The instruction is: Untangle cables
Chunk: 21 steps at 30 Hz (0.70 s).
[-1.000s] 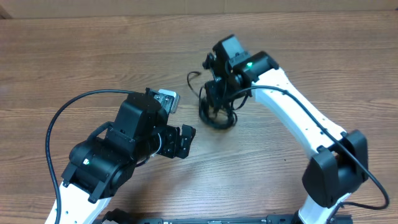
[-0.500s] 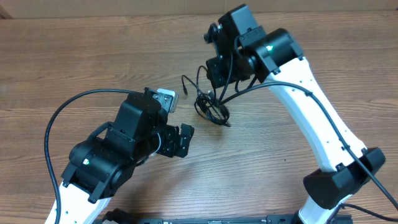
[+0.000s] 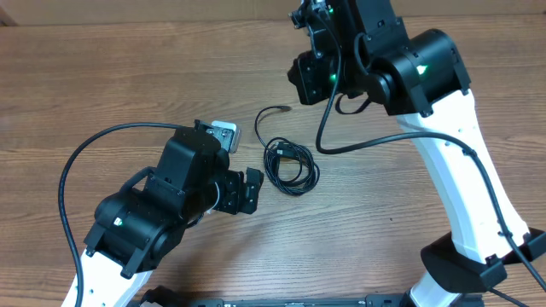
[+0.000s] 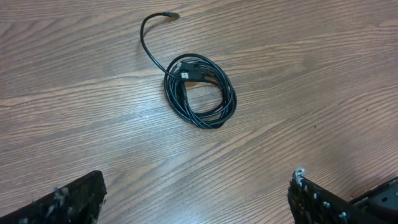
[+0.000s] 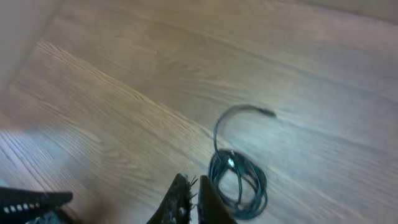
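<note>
The cables lie as one small black coil (image 3: 290, 166) flat on the wooden table, with a loose tail curving to a plug end (image 3: 281, 108) on the far side. The left wrist view shows the coil (image 4: 199, 93) ahead of my left gripper (image 4: 198, 199), which stands wide open and apart from it with only bare wood between its fingers (image 4: 68, 199). From overhead, the left gripper (image 3: 246, 189) sits just left of the coil. My right gripper (image 3: 309, 78) hangs high above the table, beyond the coil. It is shut (image 5: 193, 179), and the coil (image 5: 239, 183) lies below it, untouched.
The thick black lead of the right arm (image 3: 328, 128) droops over the table just right of the coil. The left arm's lead (image 3: 77, 170) loops out to the left. A pale wall edge (image 5: 25, 31) shows in the right wrist view.
The right gripper has risen and moved toward the far side. The cable bundle it had lifted now lies spread as a coil on the table. The left arm has not moved.
</note>
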Each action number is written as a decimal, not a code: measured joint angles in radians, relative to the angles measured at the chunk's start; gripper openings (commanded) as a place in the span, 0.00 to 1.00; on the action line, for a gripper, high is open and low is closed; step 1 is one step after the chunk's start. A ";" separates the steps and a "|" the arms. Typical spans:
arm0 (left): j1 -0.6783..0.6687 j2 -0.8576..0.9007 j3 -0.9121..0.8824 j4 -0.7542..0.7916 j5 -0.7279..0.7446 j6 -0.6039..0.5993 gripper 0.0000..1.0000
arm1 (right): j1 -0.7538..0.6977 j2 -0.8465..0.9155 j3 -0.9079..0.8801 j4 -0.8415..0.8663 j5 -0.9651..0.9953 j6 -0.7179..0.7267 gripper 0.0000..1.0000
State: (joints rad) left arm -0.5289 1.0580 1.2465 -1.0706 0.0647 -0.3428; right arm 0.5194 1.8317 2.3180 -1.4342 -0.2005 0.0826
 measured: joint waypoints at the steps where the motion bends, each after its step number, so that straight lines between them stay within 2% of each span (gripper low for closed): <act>1: 0.000 0.000 0.000 0.000 -0.002 -0.001 0.94 | 0.000 0.000 0.000 -0.018 0.006 0.006 0.59; 2: 0.000 0.000 0.000 0.000 -0.002 -0.003 0.94 | 0.000 0.000 0.000 -0.031 0.013 -0.002 0.72; 4: 0.000 0.000 0.000 0.000 -0.003 -0.003 0.94 | 0.000 0.000 0.000 -0.057 0.032 -0.002 0.78; 13: 0.000 0.005 0.000 -0.001 -0.005 -0.003 0.94 | 0.000 0.000 0.000 -0.160 0.116 0.015 0.81; 21: 0.000 0.005 0.000 0.001 -0.001 -0.003 0.94 | -0.009 0.000 -0.049 -0.146 0.161 0.052 0.83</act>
State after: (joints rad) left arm -0.5289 1.0626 1.2465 -1.0698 0.0635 -0.3458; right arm 0.5106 1.8317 2.2688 -1.5806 -0.0391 0.1349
